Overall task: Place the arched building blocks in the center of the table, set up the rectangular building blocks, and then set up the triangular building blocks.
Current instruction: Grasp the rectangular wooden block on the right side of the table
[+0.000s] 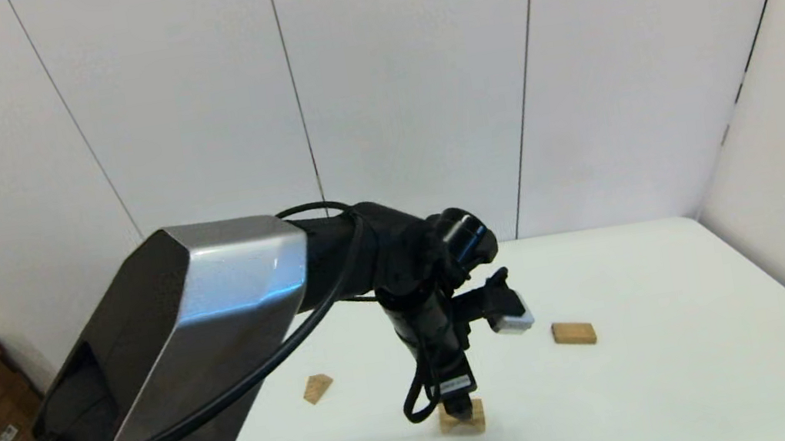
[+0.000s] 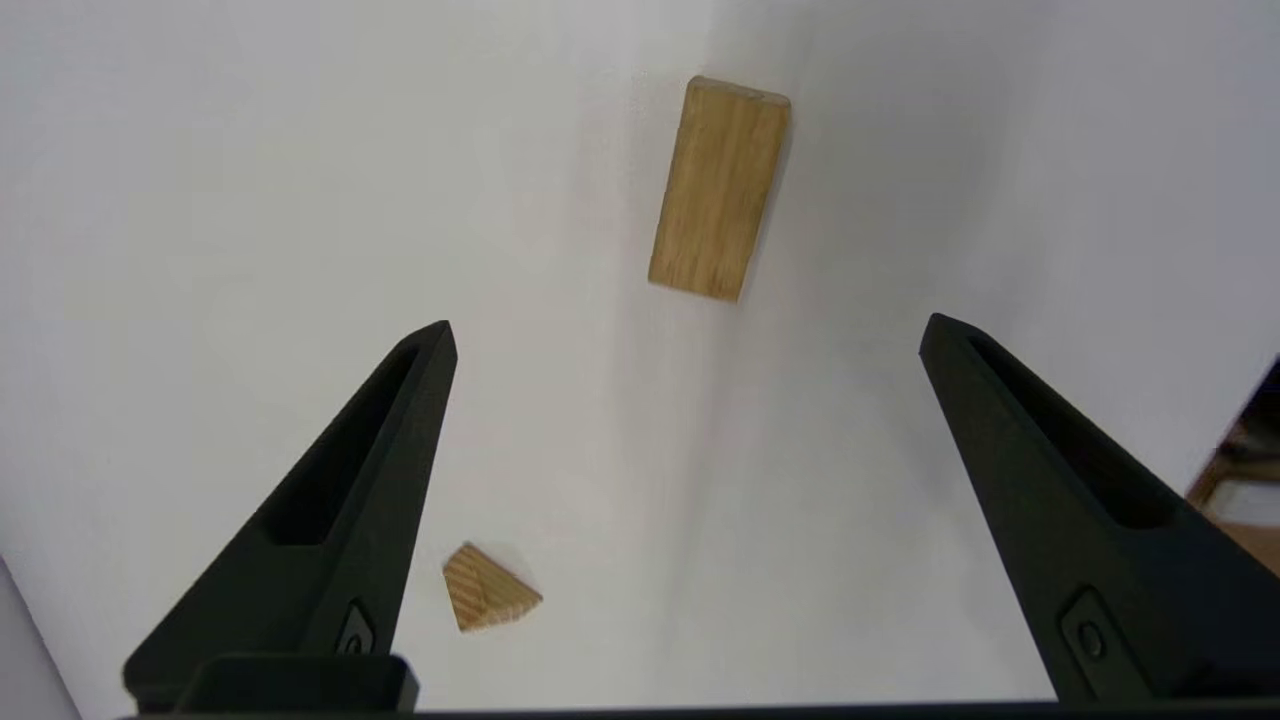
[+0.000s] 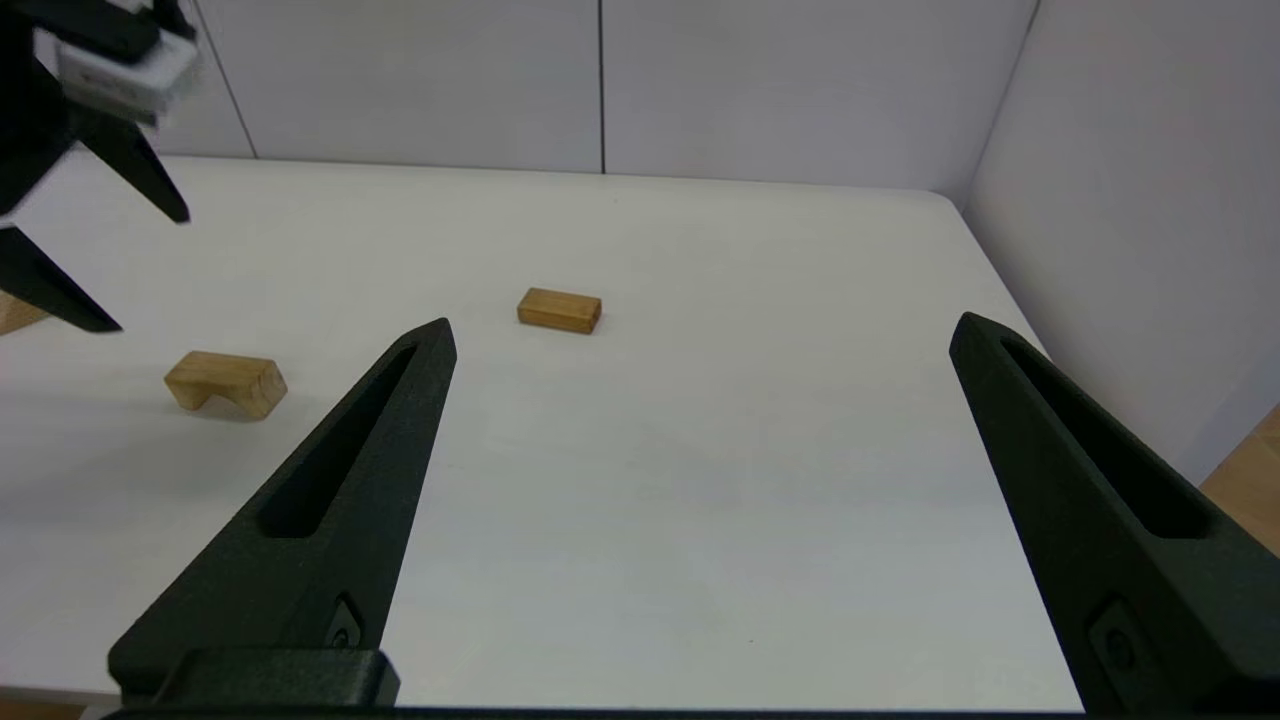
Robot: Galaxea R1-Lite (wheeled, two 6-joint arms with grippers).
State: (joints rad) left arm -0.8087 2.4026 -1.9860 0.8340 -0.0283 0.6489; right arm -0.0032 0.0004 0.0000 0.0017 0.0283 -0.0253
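Left gripper (image 2: 685, 340) held open above small light-wood arched block (image 1: 462, 420), released on white table (image 1: 694, 362) | flat wooden rectangular block (image 2: 719, 190) beyond fingertips, triangular wooden prism (image 2: 487, 588) beside: both unstacked | right gripper (image 3: 700, 335) parked, open.

no legible text anywhere

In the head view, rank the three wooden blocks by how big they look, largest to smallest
1. Arched block, largest as seen.
2. Rectangular block, but the left gripper hides part of the arched block, so ranks one and two are unsure.
3. Triangular block, smallest.
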